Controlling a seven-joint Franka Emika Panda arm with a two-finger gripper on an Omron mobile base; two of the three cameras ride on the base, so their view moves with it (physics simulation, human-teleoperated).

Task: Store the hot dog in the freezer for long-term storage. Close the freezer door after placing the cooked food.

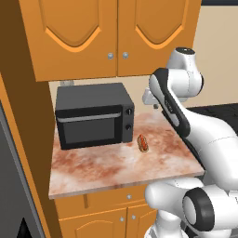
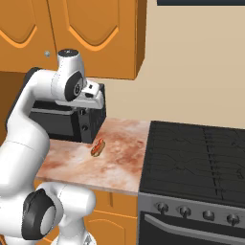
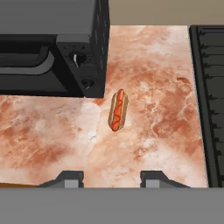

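The hot dog, a reddish sausage in a tan bun, lies on the marbled counter just off the microwave's front right corner. My gripper hangs well above it, pointing down. In the hand view its two dark fingertips stand apart with nothing between them, so it is open. From the base views the white hand hovers at about the height of the microwave's top, clear of the hot dog. The fridge-freezer seems to be partly in view at the far left.
A black microwave stands at the back left of the counter. A black stove borders the counter on the right. Orange wall cabinets hang overhead. A tall grey panel shows at the far left.
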